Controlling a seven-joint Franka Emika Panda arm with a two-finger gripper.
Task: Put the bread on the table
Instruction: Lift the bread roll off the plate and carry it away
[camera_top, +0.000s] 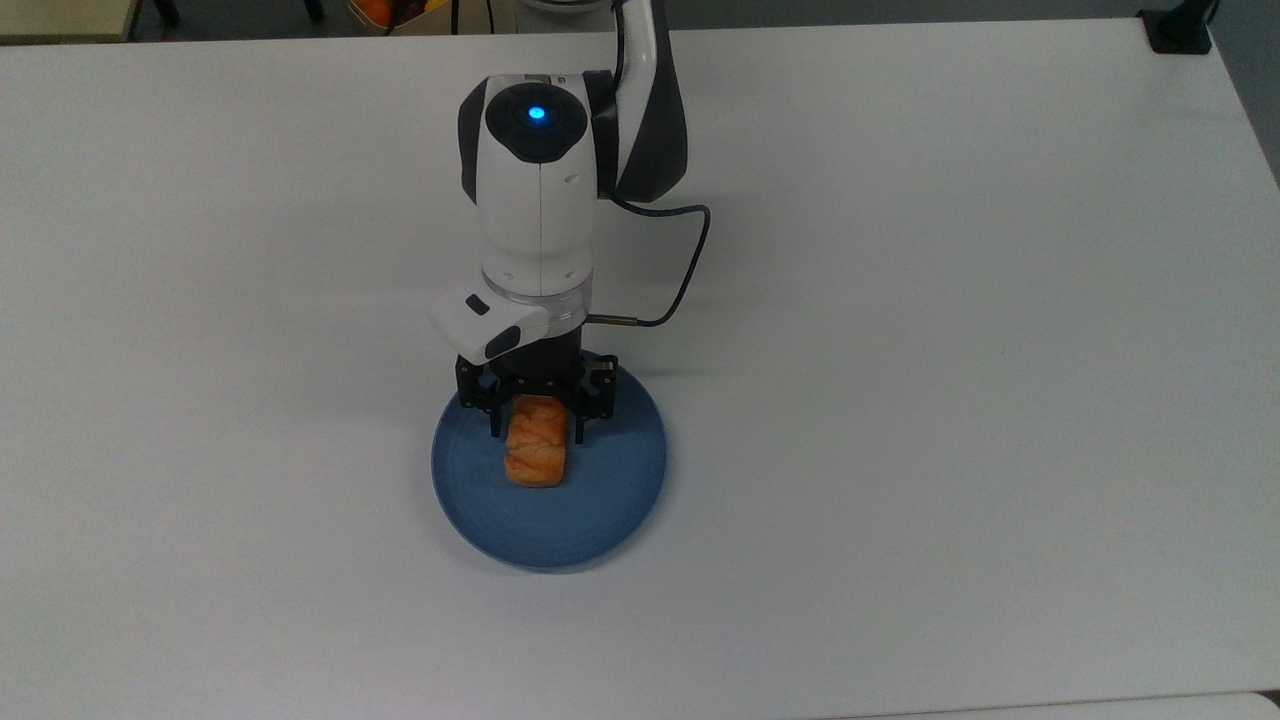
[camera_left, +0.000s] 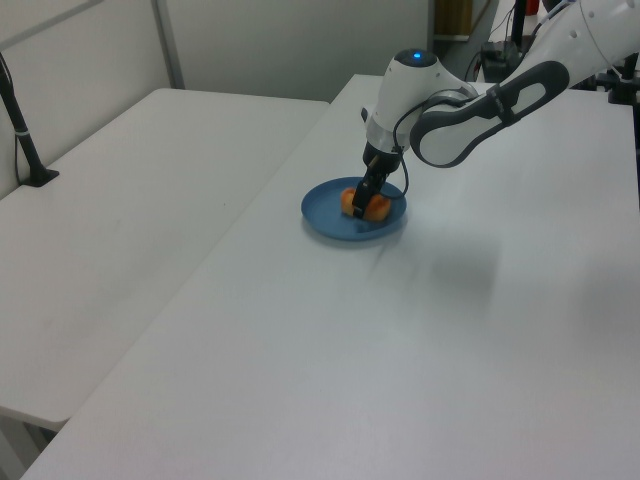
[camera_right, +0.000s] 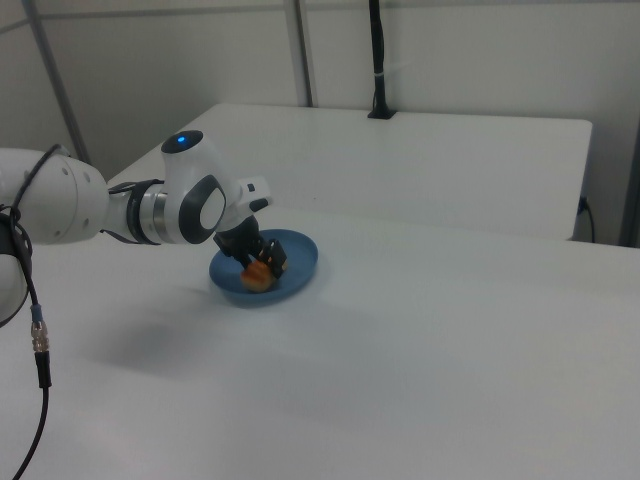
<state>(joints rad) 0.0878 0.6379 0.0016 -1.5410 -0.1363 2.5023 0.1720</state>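
**Top view: gripper down over the bread on the plate**

Top view, left to right: we see bare white table (camera_top: 200, 400) on the left. Near the middle sits the round blue plate (camera_top: 610, 500). The bread (camera_top: 537, 455) lies on the plate, lengthwise toward the near edge. The gripper (camera_top: 537, 420) stands low over the loaf's far end, one finger on each long side, spread just wider than the loaf. We cannot tell whether the pads touch the crust. A black cable (camera_top: 690, 270) loops off the wrist to the top view's right. Beyond it, open table again.

Left view: the plate (camera_left: 325, 222) lies mid-table. The gripper (camera_left: 364, 203) straddles the bread (camera_left: 376, 207), the arm reaching in from the left view's right.

Right view: the arm enters from the right view's left. The gripper (camera_right: 262, 266) is down on the plate (camera_right: 300, 260), the bread (camera_right: 256, 278) between its fingers, resting on the dish.
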